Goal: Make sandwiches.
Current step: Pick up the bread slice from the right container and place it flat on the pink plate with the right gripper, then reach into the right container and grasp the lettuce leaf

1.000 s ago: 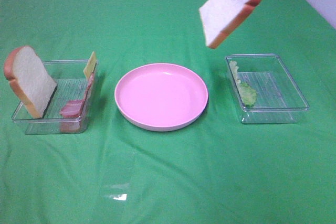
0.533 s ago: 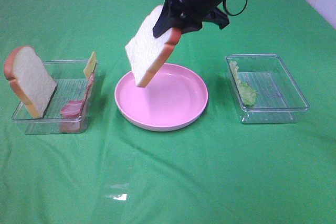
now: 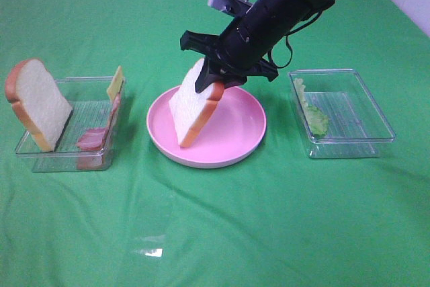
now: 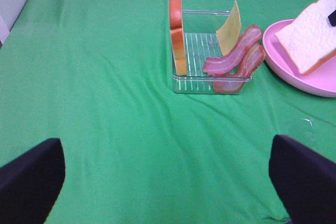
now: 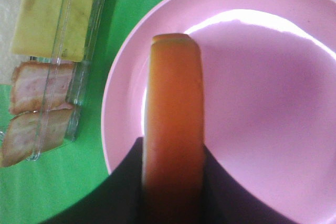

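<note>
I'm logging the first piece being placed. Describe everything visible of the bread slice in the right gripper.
The bread slice is a toy, foam-like in look, with a flat white face and an orange-brown crust around its edge. The right gripper is shut on its upper end, one dark finger lying across the white face. The slice stands steeply tilted, its lower corner down in the left part of the pink plate. Whether it rests on the plate or hangs just above cannot be told.

The green-clothed worktop (image 3: 215, 233) carries a left tray (image 3: 60, 161), a pink plate (image 3: 222, 159) mid-way, a right tray (image 3: 349, 147), and a small shiny patch (image 3: 153, 252), perhaps tape.
</note>
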Controlling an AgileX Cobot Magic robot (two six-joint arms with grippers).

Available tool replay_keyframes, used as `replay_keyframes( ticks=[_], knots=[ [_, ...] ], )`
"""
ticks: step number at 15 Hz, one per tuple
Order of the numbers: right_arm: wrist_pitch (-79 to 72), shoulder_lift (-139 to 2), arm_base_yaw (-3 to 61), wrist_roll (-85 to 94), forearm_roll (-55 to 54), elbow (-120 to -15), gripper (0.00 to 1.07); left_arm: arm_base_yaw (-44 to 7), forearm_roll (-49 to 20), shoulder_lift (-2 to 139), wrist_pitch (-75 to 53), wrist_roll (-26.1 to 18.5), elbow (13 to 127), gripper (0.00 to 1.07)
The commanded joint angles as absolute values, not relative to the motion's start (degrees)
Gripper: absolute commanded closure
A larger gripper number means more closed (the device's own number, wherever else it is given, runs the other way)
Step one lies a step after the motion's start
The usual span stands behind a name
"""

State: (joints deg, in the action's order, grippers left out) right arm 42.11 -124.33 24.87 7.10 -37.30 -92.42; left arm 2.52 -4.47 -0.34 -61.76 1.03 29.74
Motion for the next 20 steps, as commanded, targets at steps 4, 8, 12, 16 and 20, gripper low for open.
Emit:
replay_keyframes(
  ticks=[4, 8, 12, 16, 20],
  knots=[
    [40.68, -125.25, 24.81, 7.51, -35.98, -92.7, 0.92, 2.58, -4.93, -1.15, -61.54, 0.92, 29.62, 0.09],
    [41.94, -125.25, 24.81, 9.05, -35.81, -92.76, 0.14, 2.58, -4.93, -1.15, -61.54, 0.92, 29.62, 0.09],
    [43.77, -124.27, 24.81, 9.45, -32.09, -92.82, 0.14, 2.58, -4.93, -1.15, -61.54, 0.92, 29.62, 0.09],
    [53.51, -120.61, 24.81, 4.81, -16.9, -101.7, 0.14, 2.58, -4.93, -1.15, -61.54, 0.92, 29.62, 0.09],
    [68.7, -120.61, 24.81, 0.0, -2.29, -113.96, 0.14, 2.58, -4.93, -1.15, -61.54, 0.92, 29.62, 0.09]
  ],
)
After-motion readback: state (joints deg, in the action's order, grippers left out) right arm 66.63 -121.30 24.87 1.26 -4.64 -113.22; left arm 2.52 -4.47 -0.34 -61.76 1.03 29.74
